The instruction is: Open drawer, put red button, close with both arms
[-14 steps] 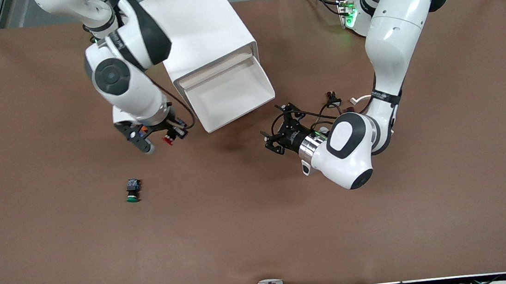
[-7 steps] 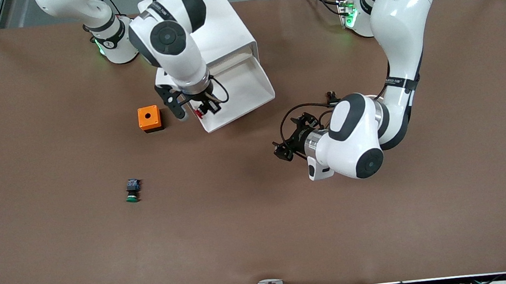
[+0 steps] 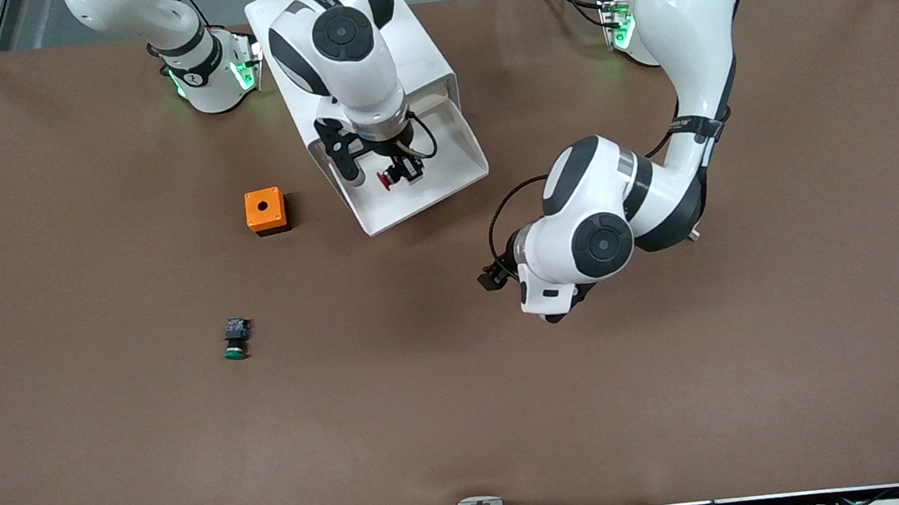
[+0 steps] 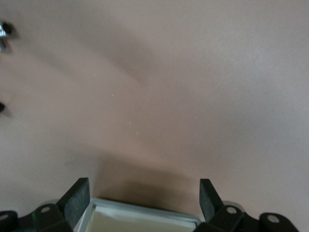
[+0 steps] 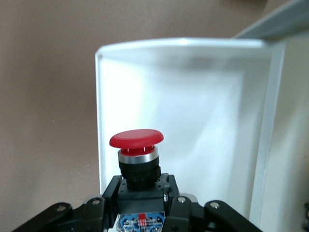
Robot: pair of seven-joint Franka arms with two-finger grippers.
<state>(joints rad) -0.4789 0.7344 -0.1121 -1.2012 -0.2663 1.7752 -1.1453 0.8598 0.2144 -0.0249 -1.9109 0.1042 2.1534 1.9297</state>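
From the front view we see the drawer [image 3: 417,169] pulled out of the white cabinet [image 3: 352,56], its tray open toward the camera. Our right gripper [image 3: 386,172] hangs over that open tray, clamped on the red button [image 3: 385,180], which is held in the air above the drawer floor. The left gripper [image 3: 500,268] is held well above bare table [image 3: 678,395], near the drawer's corner on the left arm's end, mostly hidden under its own wrist. An orange box [image 3: 265,211] stands beside the cabinet toward the right arm's end, and a green button [image 3: 235,339] lies nearer the camera than that box.

In the left wrist view the left gripper [image 4: 145,193] shows its two fingers [image 4: 77,198] well apart with nothing between them, brown tabletop ahead and the white drawer's edge at the bottom of the view (this arm is moving and turning).

In the right wrist view the right gripper [image 5: 140,208] pinches the black body of the red button [image 5: 136,140], cap pointing out, with the white drawer [image 5: 193,96] directly under it.

We judge the opening step done and the placing step in hand. The next move calls for lowering the button a little into the tray and parting the fingers, then clearing the right arm upward so both arms can come to the drawer front and push it shut.
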